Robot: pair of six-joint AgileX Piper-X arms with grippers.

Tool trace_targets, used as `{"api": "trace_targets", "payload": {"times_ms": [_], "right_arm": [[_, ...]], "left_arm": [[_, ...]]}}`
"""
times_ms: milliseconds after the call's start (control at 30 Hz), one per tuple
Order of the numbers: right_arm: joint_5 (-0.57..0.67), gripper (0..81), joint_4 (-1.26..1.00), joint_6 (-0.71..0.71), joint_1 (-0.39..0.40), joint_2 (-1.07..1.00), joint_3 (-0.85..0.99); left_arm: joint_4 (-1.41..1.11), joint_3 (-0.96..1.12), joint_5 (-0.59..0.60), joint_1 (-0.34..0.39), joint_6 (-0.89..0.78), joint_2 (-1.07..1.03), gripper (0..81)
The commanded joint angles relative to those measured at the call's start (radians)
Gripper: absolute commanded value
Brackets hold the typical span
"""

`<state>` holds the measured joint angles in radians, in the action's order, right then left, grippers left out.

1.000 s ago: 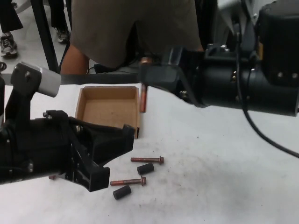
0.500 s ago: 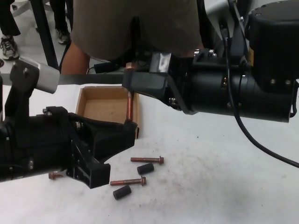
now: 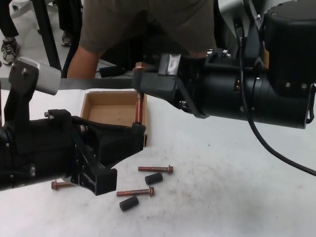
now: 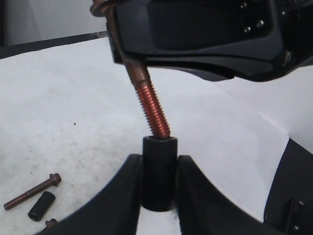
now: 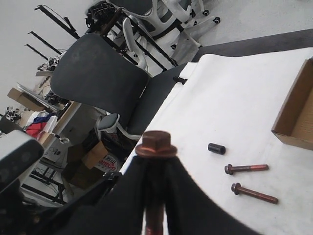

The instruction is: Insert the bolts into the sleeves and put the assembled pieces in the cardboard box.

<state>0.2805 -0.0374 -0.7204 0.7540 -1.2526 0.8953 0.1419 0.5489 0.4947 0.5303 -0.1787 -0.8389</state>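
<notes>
My left gripper (image 4: pixel 159 169) is shut on a short black sleeve (image 4: pixel 159 172), held upright above the white bench. My right gripper (image 5: pixel 155 169) is shut on a copper bolt (image 4: pixel 152 110) just below its hex head (image 5: pixel 156 144). The bolt hangs threads down, its tip at the sleeve's open top. In the high view the bolt (image 3: pixel 138 108) hangs from the right gripper (image 3: pixel 140 81) and meets the left gripper (image 3: pixel 138 129) in front of the open cardboard box (image 3: pixel 89 111).
Loose bolts (image 3: pixel 155 169) (image 3: pixel 136 192) and two black sleeves (image 3: pixel 154 178) (image 3: pixel 129 203) lie on the white cover near the front. Another bolt (image 3: pixel 59 185) lies beside the left arm. A person stands behind the bench.
The right gripper carried the bolt leftward from beside the box to above the left gripper. The bolt's tip now meets the sleeve. The left gripper rose slightly.
</notes>
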Motion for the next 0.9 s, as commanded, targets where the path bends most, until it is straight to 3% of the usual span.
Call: {"api": "trace_targets", "payload": {"times_ms": [0, 300, 433, 867], "right_arm": [[-0.008, 0.2, -0.006, 0.006, 0.002, 0.002, 0.0], [-0.018, 0.2, -0.006, 0.006, 0.004, 0.002, 0.0], [-0.097, 0.2, -0.006, 0.009, 0.031, 0.002, 0.0], [-0.153, 0.2, 0.002, 0.032, 0.089, 0.004, 0.0]], "left_arm": [[-0.046, 0.003, -0.031, 0.0, -0.008, 0.01, 0.8], [-0.102, 0.003, -0.084, 0.0, -0.042, 0.01, 0.8], [-0.102, 0.003, -0.086, 0.0, -0.042, 0.01, 0.8], [-0.102, 0.003, -0.175, 0.0, -0.042, 0.01, 0.8]]}}
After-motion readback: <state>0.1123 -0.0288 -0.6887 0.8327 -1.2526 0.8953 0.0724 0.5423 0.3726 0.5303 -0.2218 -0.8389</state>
